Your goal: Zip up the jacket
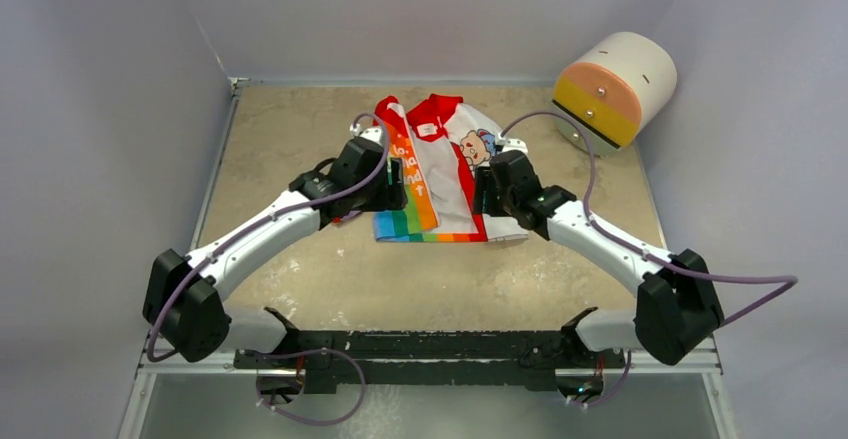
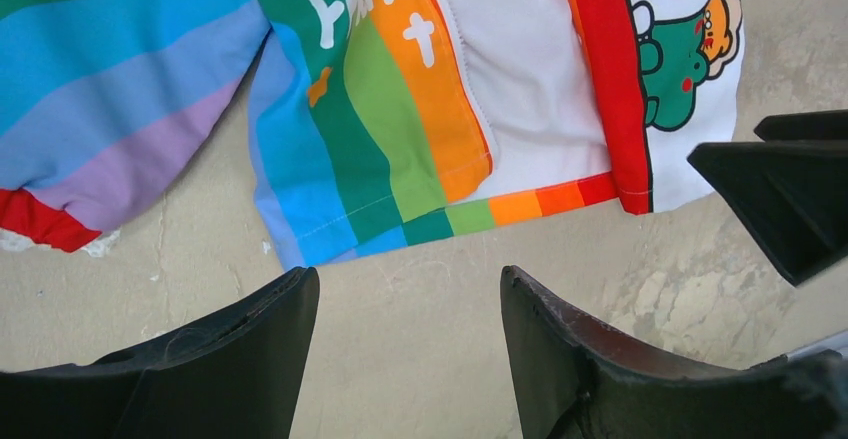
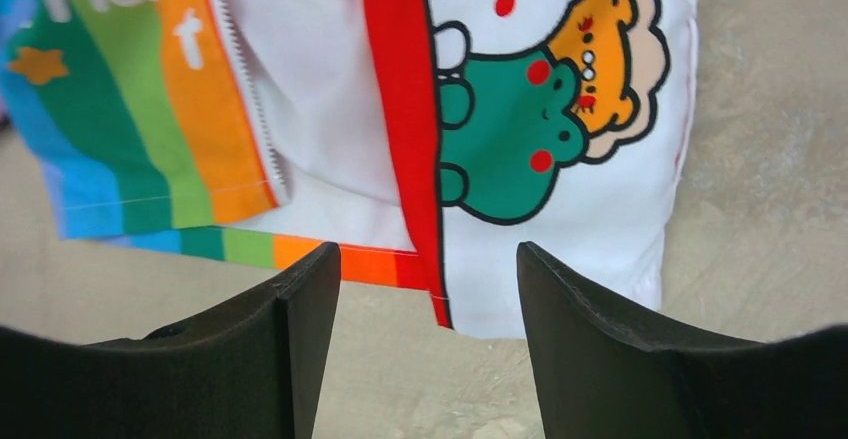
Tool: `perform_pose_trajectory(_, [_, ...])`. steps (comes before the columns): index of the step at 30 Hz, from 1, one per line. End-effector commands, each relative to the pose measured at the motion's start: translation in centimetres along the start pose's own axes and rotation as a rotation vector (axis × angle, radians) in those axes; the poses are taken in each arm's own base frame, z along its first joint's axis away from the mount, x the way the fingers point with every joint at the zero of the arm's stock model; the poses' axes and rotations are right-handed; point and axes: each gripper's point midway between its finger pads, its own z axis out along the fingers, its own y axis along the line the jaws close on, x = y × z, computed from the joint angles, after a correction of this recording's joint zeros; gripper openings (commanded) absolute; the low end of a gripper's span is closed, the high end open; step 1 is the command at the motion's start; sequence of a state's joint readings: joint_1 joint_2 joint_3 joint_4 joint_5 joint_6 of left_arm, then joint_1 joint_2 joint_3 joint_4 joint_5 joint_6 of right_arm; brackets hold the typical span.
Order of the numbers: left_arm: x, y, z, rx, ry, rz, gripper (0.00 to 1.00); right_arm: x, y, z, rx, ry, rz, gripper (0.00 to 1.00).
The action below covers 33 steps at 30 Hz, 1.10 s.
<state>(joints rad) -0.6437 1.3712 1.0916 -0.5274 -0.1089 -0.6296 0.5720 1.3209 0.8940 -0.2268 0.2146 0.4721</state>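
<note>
- While both arms start from bases at the near edge of the table (image 1: 420,279), each reaches forward and inward. Each elbow is out to its own side, the forearm angled toward the middle, the wrist tipped down at the cloth.
- Left gripper (image 2: 408,277) hangs with its jaws apart and nothing between them, over bare table just short of the rainbow hem (image 2: 400,229).
- Right gripper (image 3: 428,251) is likewise spread and empty, straddling the bottom corner of the red edge (image 3: 400,109). It is not touching the cloth.
- Jacket (image 1: 445,169) lies flat in the middle of the table, just beyond both grippers, with its front open. The orange lettered panel (image 2: 440,109) with its zip teeth (image 3: 245,89) is on one side and the cartoon panel (image 3: 520,119) on the other, with white lining between.
- The step in hand, as I judge it, is taking hold of the two bottom corners so the zip ends can be joined.
- To do it well, pinch each front edge low down, close to the hem, and take only the top layer, not the back beneath.
- Bring the edges level and side by side before joining them; a skewed start would likely jam. The slider I cannot make out.
- One gripper should keep the hem taut while the other draws up toward the red collar (image 1: 435,111).
- Farthest off, a round yellow, pink and white drum (image 1: 615,84) sits at the back right, well apart from the jacket.
</note>
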Motion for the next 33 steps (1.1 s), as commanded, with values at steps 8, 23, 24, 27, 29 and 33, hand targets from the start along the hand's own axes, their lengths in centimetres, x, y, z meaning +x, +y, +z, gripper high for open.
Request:
perform_pose_trajectory(8, [-1.0,-0.7,-4.9,0.099,-0.100,-0.016,0.66,2.9,-0.6,1.6,0.217,0.069,-0.084,0.66])
perform_pose_trajectory(23, [-0.5,1.1,-7.9,0.076,-0.135,0.058,0.66,6.3,-1.4,2.4,0.528,0.129,-0.200,0.54])
perform_pose_trajectory(24, [-0.5,1.1,-8.0,0.077,-0.138,0.059,0.66,6.3,-1.6,2.4,0.546,0.125,-0.203,0.53])
perform_pose_trajectory(27, [-0.3,1.2,-7.9,0.081,-0.133,0.064,0.66,6.4,-1.8,2.5,0.570,0.124,-0.201,0.48])
perform_pose_trajectory(29, [-0.2,1.2,-7.8,0.081,-0.131,0.066,0.66,6.3,-2.0,2.6,0.589,0.121,-0.200,0.45])
perform_pose_trajectory(33, [-0.2,1.5,-8.0,0.073,-0.138,0.072,0.66,6.2,-2.2,2.6,0.612,0.112,-0.195,0.30])
